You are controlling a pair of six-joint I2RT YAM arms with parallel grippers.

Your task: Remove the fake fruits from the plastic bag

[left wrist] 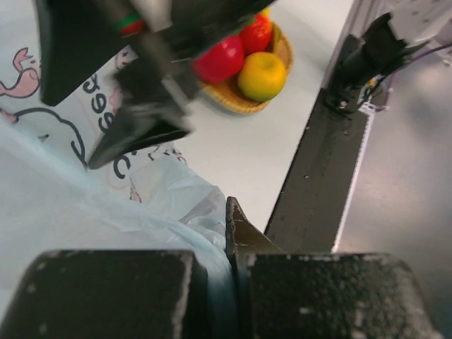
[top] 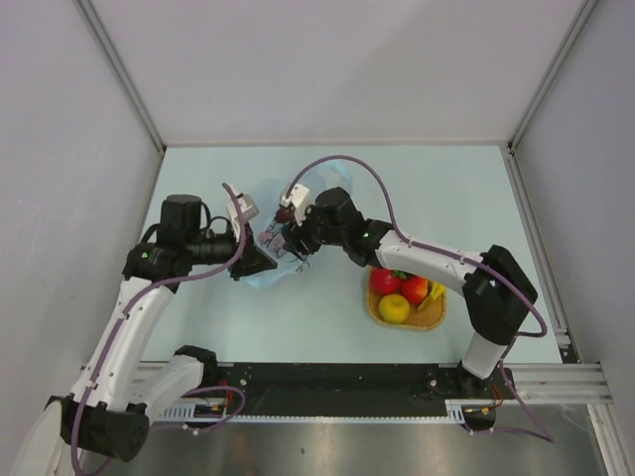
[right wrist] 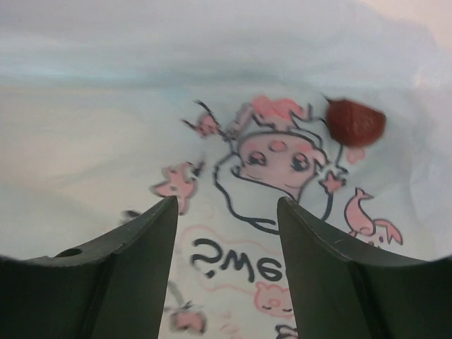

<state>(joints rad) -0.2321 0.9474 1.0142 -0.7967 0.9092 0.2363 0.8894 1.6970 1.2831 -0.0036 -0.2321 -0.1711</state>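
The light-blue plastic bag [top: 264, 203] with a cartoon face print lies at mid-table. My left gripper [top: 256, 261] is shut on the bag's near edge; the left wrist view shows the film [left wrist: 176, 212] pinched between the jaws. My right gripper [top: 289, 242] is open and empty, reaching into the bag's mouth. In the right wrist view its fingers [right wrist: 145, 247] point at the printed bag wall [right wrist: 275, 159], and a dark red fruit [right wrist: 355, 121] lies inside, ahead and to the right. A red apple [top: 415, 289], a yellow round fruit [top: 394, 308] and a banana [top: 437, 295] sit outside the bag.
The woven orange-yellow basket [top: 429, 321] holds the fruits right of the bag, also seen in the left wrist view [left wrist: 236, 104]. The black rail [top: 347, 377] runs along the near edge. Grey walls enclose the table on three sides.
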